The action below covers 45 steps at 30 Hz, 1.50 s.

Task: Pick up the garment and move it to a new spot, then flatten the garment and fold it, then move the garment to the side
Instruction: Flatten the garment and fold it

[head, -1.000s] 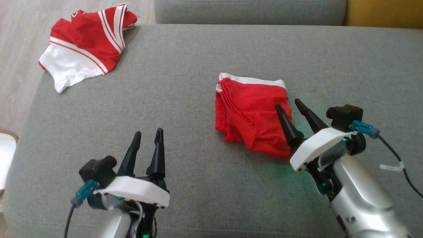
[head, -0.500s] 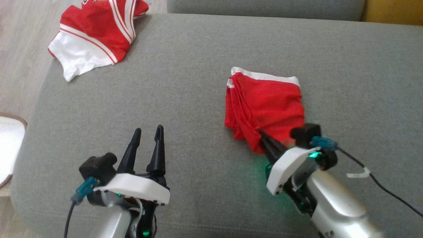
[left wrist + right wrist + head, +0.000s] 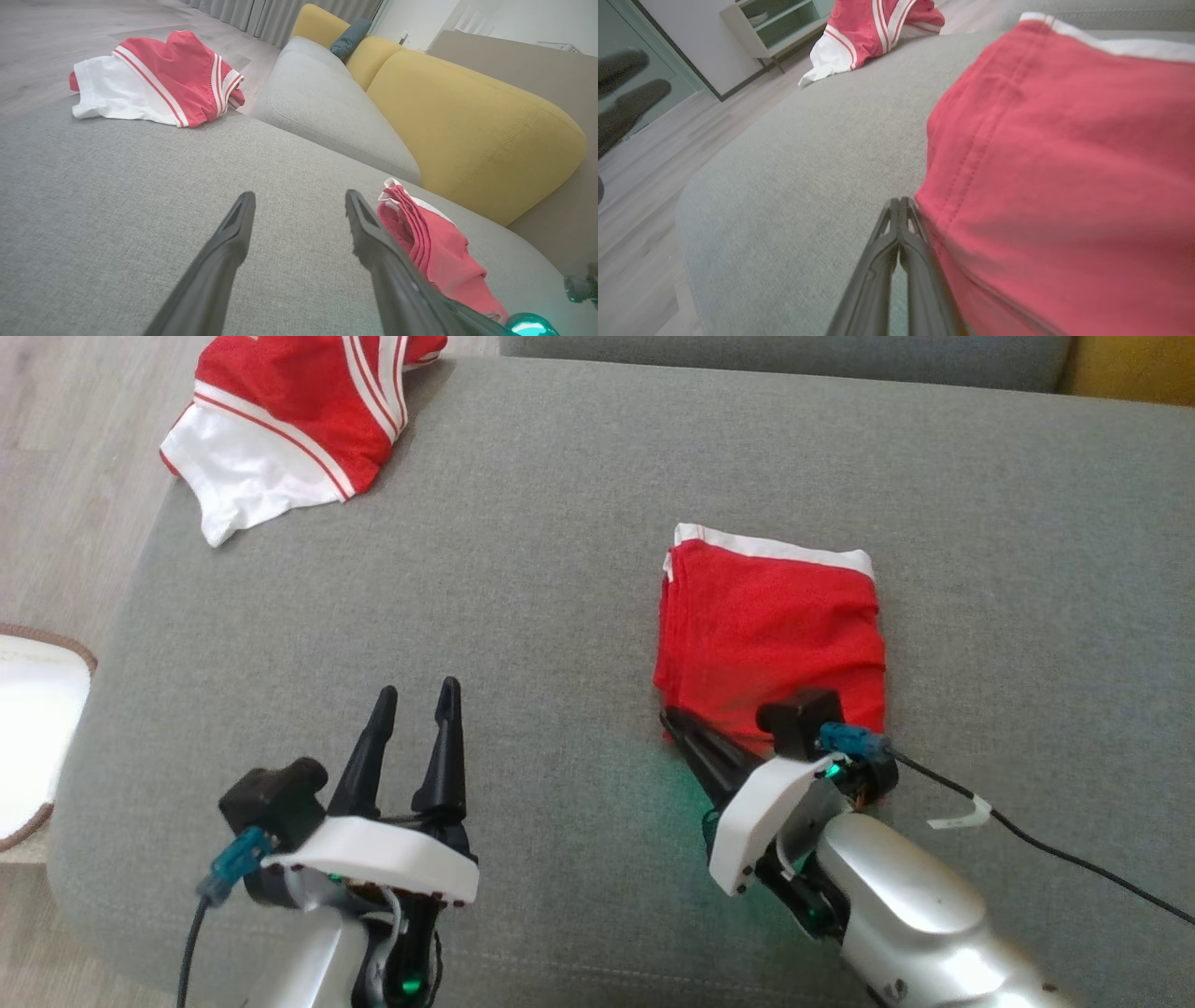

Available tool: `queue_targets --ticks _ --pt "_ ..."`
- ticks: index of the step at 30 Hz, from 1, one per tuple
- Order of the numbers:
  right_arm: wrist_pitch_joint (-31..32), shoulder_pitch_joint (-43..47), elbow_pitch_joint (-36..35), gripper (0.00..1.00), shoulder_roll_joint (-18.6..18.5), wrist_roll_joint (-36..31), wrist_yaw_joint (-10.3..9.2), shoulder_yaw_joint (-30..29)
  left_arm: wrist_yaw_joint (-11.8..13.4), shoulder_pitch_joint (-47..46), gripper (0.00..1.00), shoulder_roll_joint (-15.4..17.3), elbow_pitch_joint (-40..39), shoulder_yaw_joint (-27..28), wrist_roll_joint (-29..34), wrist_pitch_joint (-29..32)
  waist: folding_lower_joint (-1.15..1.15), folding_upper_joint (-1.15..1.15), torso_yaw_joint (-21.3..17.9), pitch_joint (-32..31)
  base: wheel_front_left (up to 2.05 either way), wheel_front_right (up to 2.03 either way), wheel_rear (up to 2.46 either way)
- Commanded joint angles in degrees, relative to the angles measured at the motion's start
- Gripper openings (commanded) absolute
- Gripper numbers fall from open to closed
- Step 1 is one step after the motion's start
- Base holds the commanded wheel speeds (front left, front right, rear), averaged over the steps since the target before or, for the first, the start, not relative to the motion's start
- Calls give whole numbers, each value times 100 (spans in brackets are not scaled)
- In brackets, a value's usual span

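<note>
Garment point(image 3: 770, 625), red w/ white waistband, was seen folded on grey sofa cushion point(image 3: 523, 523), right of centre in head view. Part of its near edge was hidden behind the right gripper point(image 3: 672, 719) & wrist camera point(image 3: 798, 719). Right fingers were pressed tight together, tips at garment's near-left corner; whether any cloth was pinched btwn them couldn't be told. In right wrist view the garment was cut off at right & bottom edges, blurred up close. Left gripper point(image 3: 417, 693) was held spread apart, empty, over the cushion, well apart from garment. A 2nd red/white garment point(image 3: 289, 420) lay at cushion's far-left corner, cut off by top edge in head view.
</note>
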Motion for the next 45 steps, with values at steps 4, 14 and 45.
queue_targets --ticks 4,14,45 --pt "-410 -281 -186 0 62 54 37 42 -3 -219 100 -7 -211 285 87 -71 0 0 -73 -51 0 0 0" --pt "-988 -63 -669 100 -1 -336 37 -1063 -47 -213 100 30 -200 458 275 -71 0 0 -478 -305 0 0 0" --pt "-838 2252 -2730 100 338 -2033 37 -3867 -105 547 100 -102 -139 785 1182 -71 0 0 -842 -945 0 0 0"
